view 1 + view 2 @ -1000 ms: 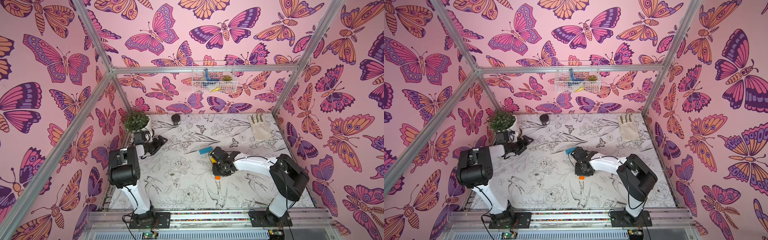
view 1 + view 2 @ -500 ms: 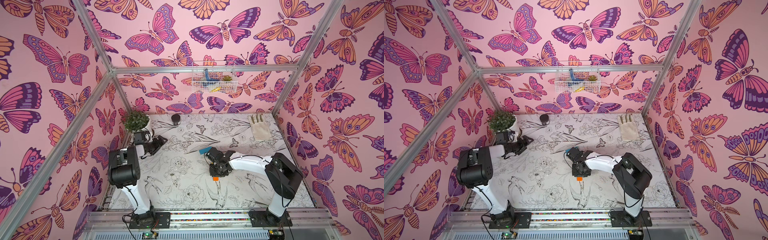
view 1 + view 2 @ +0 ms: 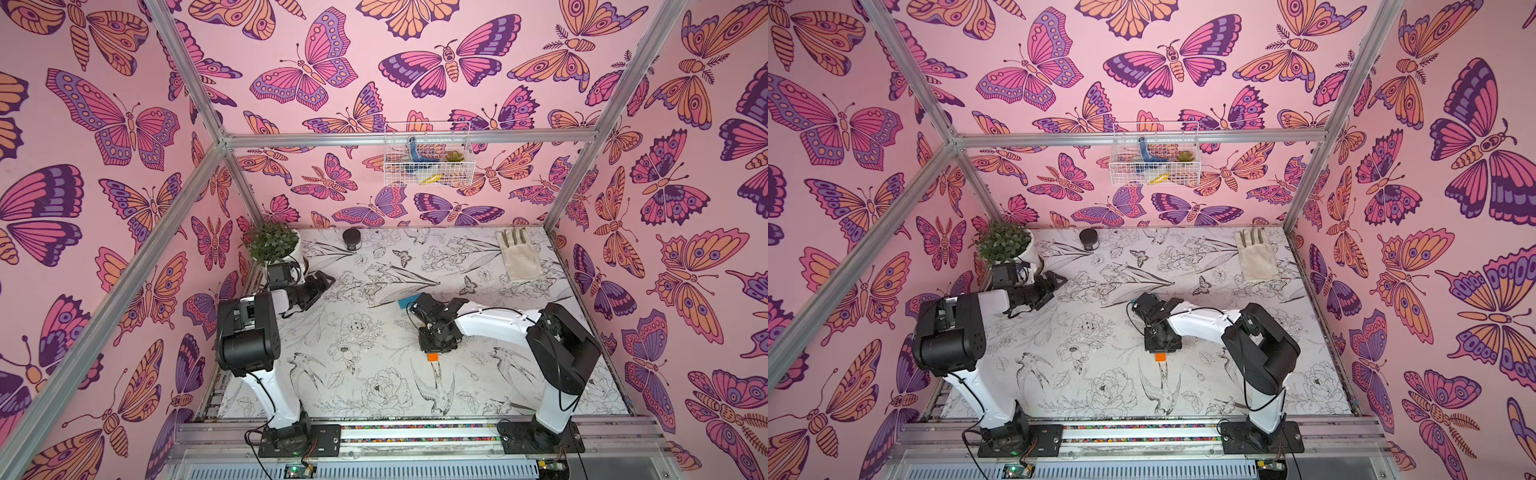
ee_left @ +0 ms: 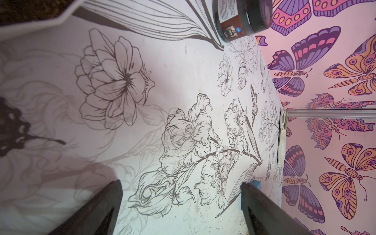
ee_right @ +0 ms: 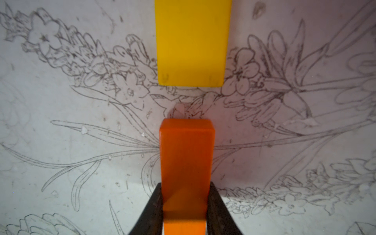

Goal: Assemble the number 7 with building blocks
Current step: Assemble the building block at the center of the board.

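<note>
Right gripper [image 5: 186, 196] clamps the orange block [image 5: 186, 154] at the middle of the table [image 3: 353, 399], end-on to the flat yellow block [image 5: 192, 42], with a small gap between them. Blue block [image 3: 408, 300] lies just farther back. Left gripper [image 4: 181, 183], far left, has its jaws spread apart.

Pink butterfly-print walls [image 3: 124, 124] close in on three sides, braced by aluminium rails [image 3: 332, 140]. A white wire basket [image 3: 395, 174] hangs at twelve o'clock. On the flower-sketched tabletop [image 3: 374, 399], a potted plant [image 3: 272, 243] sits at ten, a dark jar [image 3: 351, 239] at eleven, a beige cloth [image 3: 521, 259] at one.

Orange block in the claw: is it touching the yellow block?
No, bare table shows between the flat orange bar and the flat yellow bar.
</note>
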Robot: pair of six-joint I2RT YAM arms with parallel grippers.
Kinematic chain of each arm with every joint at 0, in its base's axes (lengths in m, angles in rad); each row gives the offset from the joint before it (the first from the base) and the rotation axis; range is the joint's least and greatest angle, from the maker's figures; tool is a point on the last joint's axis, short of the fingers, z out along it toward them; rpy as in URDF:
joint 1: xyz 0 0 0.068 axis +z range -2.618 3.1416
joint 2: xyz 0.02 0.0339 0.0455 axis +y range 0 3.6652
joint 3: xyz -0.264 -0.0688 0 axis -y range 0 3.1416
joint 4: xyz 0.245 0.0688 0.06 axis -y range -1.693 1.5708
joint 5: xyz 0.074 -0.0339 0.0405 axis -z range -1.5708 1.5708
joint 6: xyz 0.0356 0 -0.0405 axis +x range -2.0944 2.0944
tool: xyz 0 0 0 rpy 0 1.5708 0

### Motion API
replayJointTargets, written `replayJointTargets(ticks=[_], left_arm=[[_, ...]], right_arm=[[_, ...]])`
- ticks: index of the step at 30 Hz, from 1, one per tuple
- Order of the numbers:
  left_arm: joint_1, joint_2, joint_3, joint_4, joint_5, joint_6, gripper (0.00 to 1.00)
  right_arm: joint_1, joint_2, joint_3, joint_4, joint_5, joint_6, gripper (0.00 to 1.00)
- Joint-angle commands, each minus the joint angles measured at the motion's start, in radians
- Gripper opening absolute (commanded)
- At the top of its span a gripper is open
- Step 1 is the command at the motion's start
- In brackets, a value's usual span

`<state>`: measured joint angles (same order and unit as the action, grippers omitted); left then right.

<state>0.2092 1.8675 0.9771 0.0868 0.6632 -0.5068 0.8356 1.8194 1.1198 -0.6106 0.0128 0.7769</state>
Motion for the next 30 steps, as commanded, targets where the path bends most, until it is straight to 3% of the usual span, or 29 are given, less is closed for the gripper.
replayJointTargets(ticks=[1,30], left_arm=[[0.004,0.037,-0.012,-0.028,-0.008,-0.005,0.96],[0.003,0.038,-0.012,-0.028,-0.007,-0.006,0.96]], right_arm=[[-0.021,0.027,-0.017,-0.051,0.05,-0.021,0.24],[-0.037,0.079,0.073,-0.003,-0.029,-0.032,0.25]])
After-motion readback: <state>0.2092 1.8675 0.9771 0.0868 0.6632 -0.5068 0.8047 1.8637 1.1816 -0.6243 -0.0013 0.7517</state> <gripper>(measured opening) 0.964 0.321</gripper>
